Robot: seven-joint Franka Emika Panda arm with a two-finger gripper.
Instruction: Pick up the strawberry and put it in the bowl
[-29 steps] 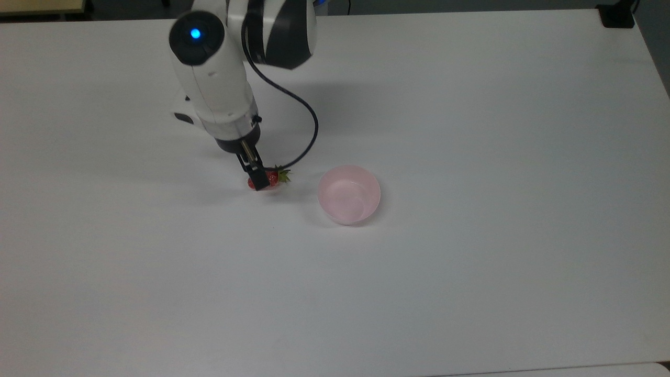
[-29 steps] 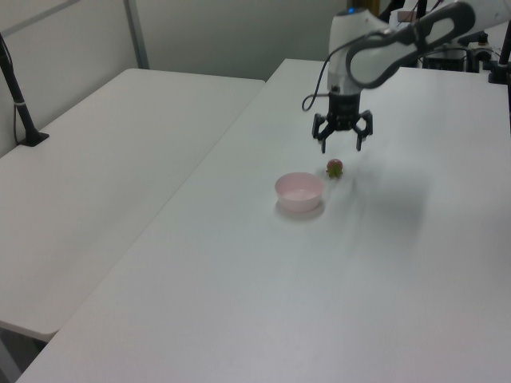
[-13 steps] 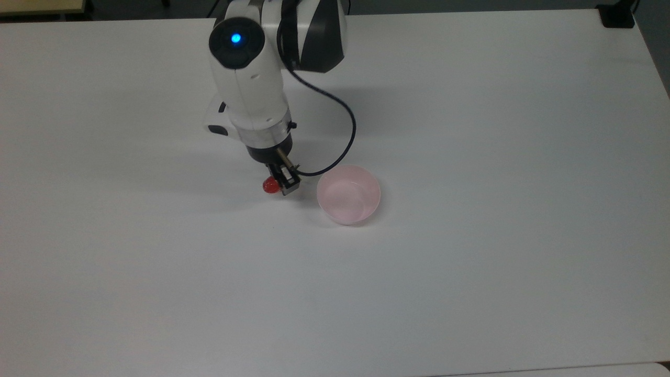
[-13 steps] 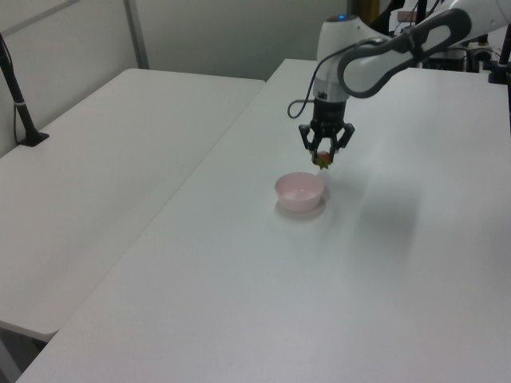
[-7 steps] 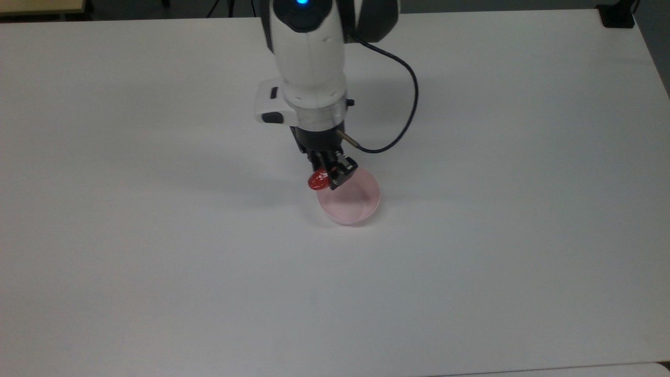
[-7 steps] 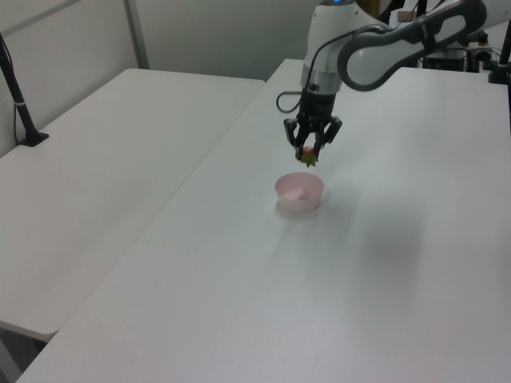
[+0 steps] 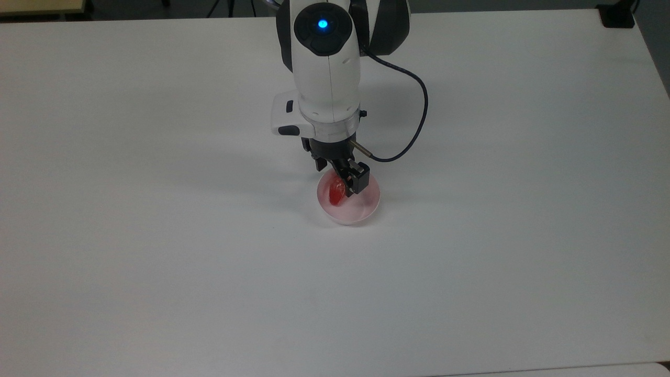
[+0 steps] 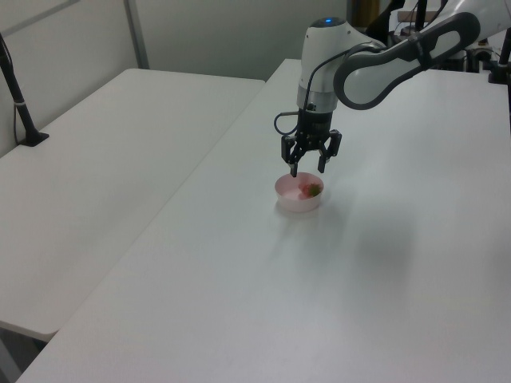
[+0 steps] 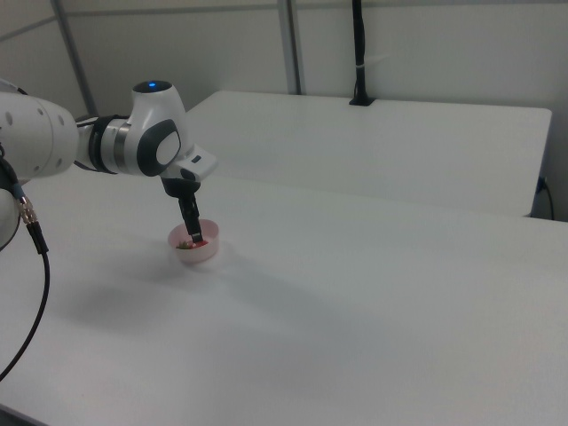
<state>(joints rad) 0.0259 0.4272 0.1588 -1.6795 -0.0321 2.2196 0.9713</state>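
Observation:
The red strawberry [image 7: 335, 194] lies inside the pale pink bowl [image 7: 367, 211] near the middle of the white table. My gripper [image 7: 343, 178] hangs just above the bowl, open, with nothing between its fingers. In the left view the gripper [image 8: 308, 168] has its fingers spread over the bowl [image 8: 289, 199], and the strawberry [image 8: 310, 190] rests on the bowl's floor, apart from them. In the right view the gripper [image 9: 193, 234] points down into the bowl [image 9: 209, 251], where the strawberry [image 9: 185, 244] shows red and green.
A black cable [image 7: 416, 131] loops from the wrist over the table [image 7: 471, 272]. A black clamp base [image 7: 617, 15] sits at the top view's far right corner. A second table [image 8: 104, 159] with a black post [image 8: 17, 100] adjoins at the left view's left.
The gripper carried the strawberry from beside the bowl to over it, then opened. The strawberry dropped into the bowl.

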